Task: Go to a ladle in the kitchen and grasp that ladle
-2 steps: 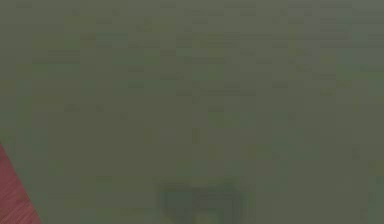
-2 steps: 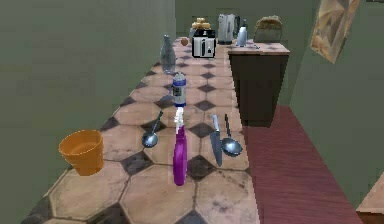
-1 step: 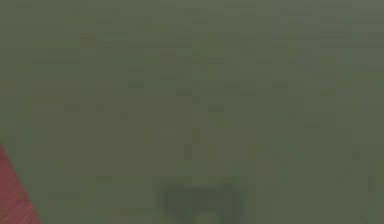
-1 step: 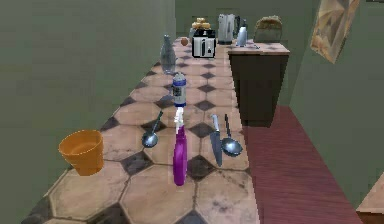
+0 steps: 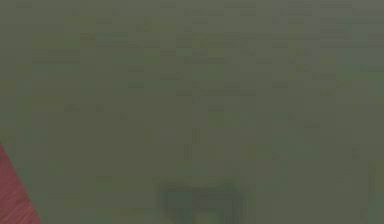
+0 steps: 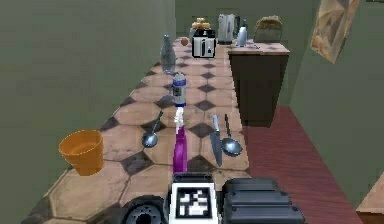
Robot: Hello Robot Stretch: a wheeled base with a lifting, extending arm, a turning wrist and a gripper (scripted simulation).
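Note:
On the tiled counter (image 6: 130, 110) in the arm side view lie two grey long-handled utensils with round bowls. One ladle-like utensil (image 6: 152, 134) is left of a purple bottle (image 6: 179, 155). The other utensil (image 6: 230, 141) is right of it, beside a knife (image 6: 216, 146). At the bottom edge stands a white marked square (image 6: 196, 203) of the arm. The gripper's dark body (image 6: 140, 213) is just right of it, low over the counter's near end. I cannot make out its far end, so I cannot tell whether it holds anything.
An orange bowl (image 6: 80, 150) sits at the counter's left. Farther along stand a blue-capped bottle (image 6: 179, 90), a glass bottle (image 6: 168, 52), a toaster (image 6: 204, 45) and a kettle (image 6: 242, 35). Red floor (image 6: 320, 160) lies in front of a dark cabinet (image 6: 260, 90). A grey-green wall (image 5: 200, 90) is close ahead.

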